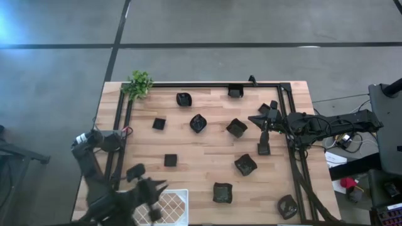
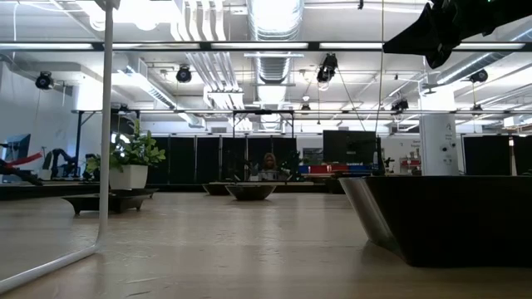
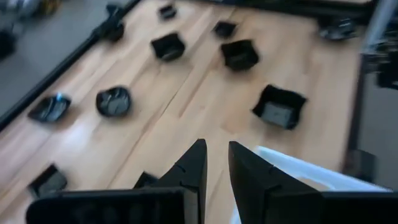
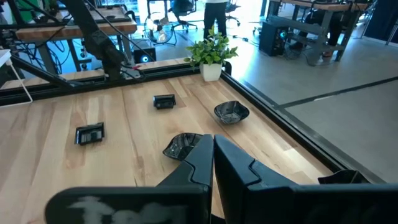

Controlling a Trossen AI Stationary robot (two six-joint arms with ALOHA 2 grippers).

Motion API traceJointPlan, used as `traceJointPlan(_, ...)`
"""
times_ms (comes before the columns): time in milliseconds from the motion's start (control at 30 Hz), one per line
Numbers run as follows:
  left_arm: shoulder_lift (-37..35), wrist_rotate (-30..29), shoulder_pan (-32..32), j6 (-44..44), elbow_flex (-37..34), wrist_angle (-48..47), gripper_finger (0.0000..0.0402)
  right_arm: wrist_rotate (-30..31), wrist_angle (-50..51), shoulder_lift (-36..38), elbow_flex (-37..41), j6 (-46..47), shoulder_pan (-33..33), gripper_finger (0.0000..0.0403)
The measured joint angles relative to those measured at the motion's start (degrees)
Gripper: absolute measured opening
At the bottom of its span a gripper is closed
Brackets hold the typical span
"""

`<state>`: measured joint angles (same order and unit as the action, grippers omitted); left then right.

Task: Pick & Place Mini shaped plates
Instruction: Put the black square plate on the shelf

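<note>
1. High view: mini shaped plates (image 1: 198,123) lie scattered across the table (image 1: 207,164); the left gripper (image 1: 152,199) hangs above the white basket (image 1: 176,208), apparently empty.
2. Left wrist view: jaws slightly spread, pinching nothing.
3. Right wrist view: the right gripper (image 4: 211,153) has jaws pressed together, near a dark plate.
4. Recommendation: open wider, then descend squarely over one rim.

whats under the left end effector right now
In the high view the left end effector hangs over the white grid tray. Its body covers part of the tray, so whether any mini shaped plate lies there cannot be seen.
</note>
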<state>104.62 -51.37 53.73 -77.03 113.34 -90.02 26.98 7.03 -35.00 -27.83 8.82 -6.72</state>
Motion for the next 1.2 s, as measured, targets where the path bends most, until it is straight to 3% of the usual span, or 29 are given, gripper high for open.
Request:
traceJointPlan(300,-0.6,9.0,-13.0,3.1,-0.2,0.0,0.006,0.0,0.0,0.0,0.0,-1.8,0.0,0.0013)
traceJointPlan(567,-4.9,10.4,-19.4,3.2,-3.4,0.0,0.006,-0.1,0.0,0.0,0.0,-1.9,0.0,0.0013)
traceJointPlan(767,-11.4,13.4,-22.9,-1.5,-14.9,0.1,0.006,-0.1,0.0,0.0,0.0,-1.9,0.0,0.0013)
traceJointPlan(967,-19.9,16.3,-24.6,-11.5,-29.2,1.0,0.006,-0.1,0.0,0.0,0.0,-1.9,0.0,0.0013)
traceJointPlan(1200,-29.5,20.2,-24.8,-15.5,-47.2,14.6,0.006,-0.1,0.0,0.0,0.0,-1.9,0.0,0.0013)
